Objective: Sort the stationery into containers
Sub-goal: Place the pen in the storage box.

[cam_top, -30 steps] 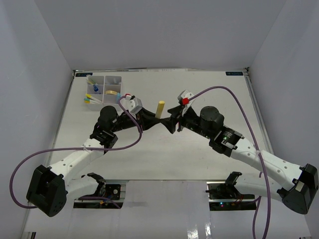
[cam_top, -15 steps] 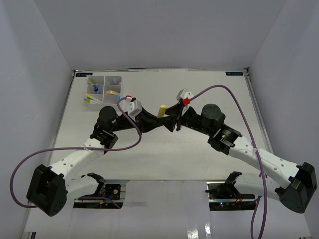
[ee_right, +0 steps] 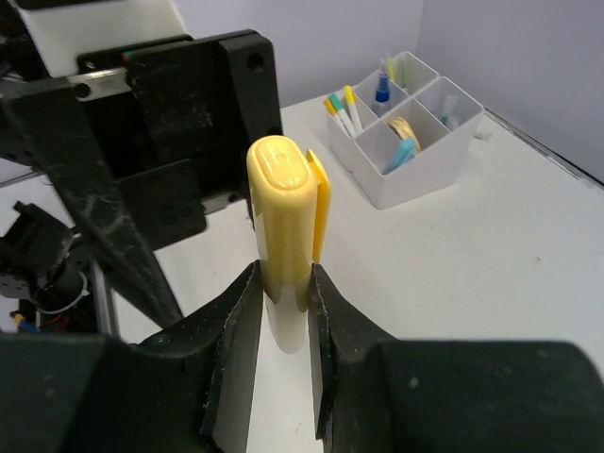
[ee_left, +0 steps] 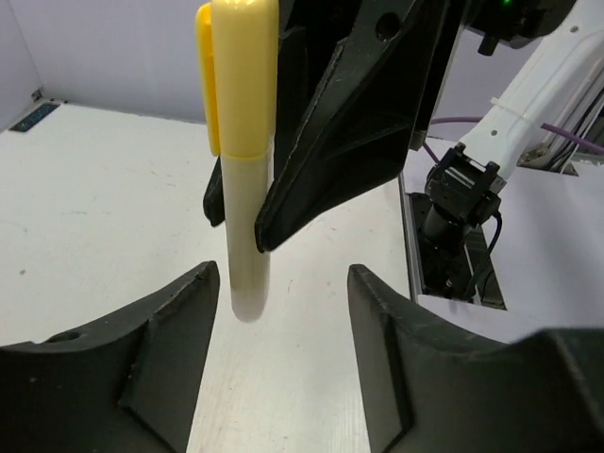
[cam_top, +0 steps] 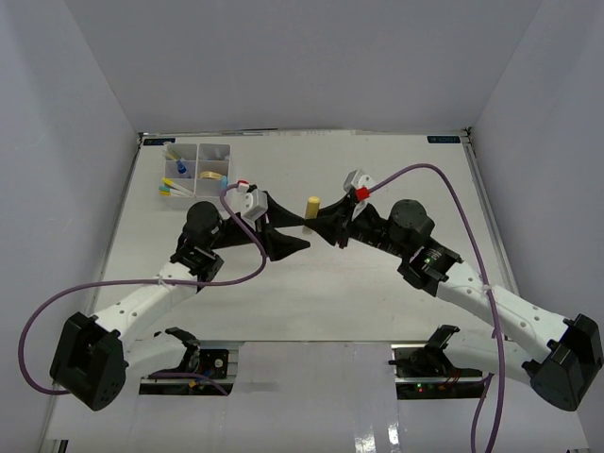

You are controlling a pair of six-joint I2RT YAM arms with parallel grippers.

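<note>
A yellow marker hangs above the middle of the table, and my right gripper is shut on its pale barrel. In the right wrist view both fingers press the marker, cap end pointing away from the gripper. My left gripper is open. Its jaws stand wide on either side of the marker's lower end without touching it. The white organizer tray stands at the far left, holding pens, a tan ring and a blue-capped bottle.
Both arms meet over the table's centre, wrists almost touching. Purple cables loop from each wrist. The tray is beyond the marker in the right wrist view. White walls close the table on three sides.
The left gripper has opened and let go of the yellow marker. The right gripper has shut on it. The marker has shifted slightly right.
</note>
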